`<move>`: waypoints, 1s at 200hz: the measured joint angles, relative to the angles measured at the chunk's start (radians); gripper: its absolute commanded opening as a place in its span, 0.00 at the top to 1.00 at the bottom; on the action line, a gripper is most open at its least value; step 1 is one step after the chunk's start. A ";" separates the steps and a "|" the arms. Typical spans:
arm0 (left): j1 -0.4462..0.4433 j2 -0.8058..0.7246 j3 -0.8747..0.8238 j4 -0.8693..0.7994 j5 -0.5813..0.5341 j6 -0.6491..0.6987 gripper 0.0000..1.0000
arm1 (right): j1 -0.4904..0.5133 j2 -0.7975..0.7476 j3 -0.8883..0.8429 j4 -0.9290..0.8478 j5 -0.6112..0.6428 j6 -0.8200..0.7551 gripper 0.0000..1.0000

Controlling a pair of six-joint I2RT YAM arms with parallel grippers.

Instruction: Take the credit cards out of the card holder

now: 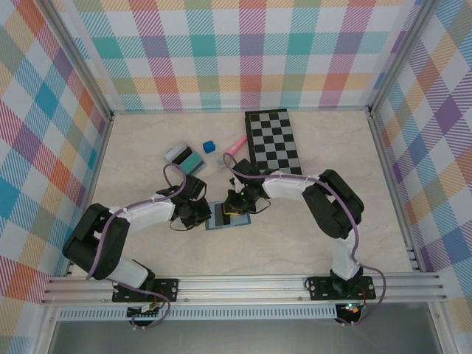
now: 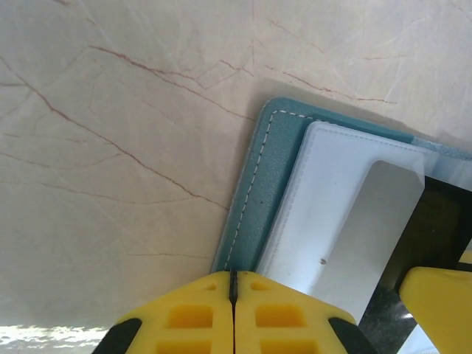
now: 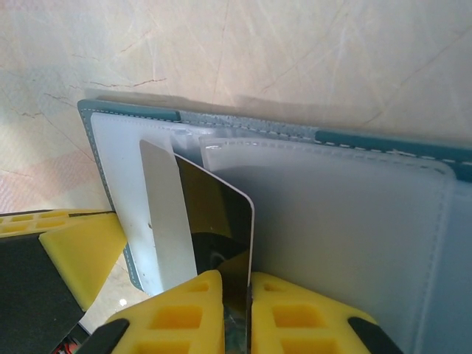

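Open card holder, right gripper closing on dark credit card (partly out), left gripper closed.

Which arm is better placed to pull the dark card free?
Right: the right pincer is closing on the dark glossy card, partly out of the slate-blue folding card holder; the left pincer sits closed at the holder's edge.

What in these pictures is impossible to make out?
Top view: the card holder is partly covered by the left gripper and right gripper.
Right wrist view: the lower edge of the dark card vanishes between the slightly open fingers.
Left wrist view: the frame edge cuts off the shut fingers, so whether they pinch the card holder is unclear.
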 measured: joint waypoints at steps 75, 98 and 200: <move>-0.006 -0.002 0.000 -0.004 -0.011 0.009 0.89 | -0.011 -0.101 -0.058 0.018 0.053 -0.008 0.96; -0.006 -0.002 0.000 -0.003 -0.009 0.020 0.89 | -0.015 -0.127 -0.083 0.018 0.076 -0.023 0.97; 0.008 -0.268 0.088 -0.148 -0.049 0.054 0.34 | -0.133 -0.395 -0.276 0.224 -0.050 -0.028 1.00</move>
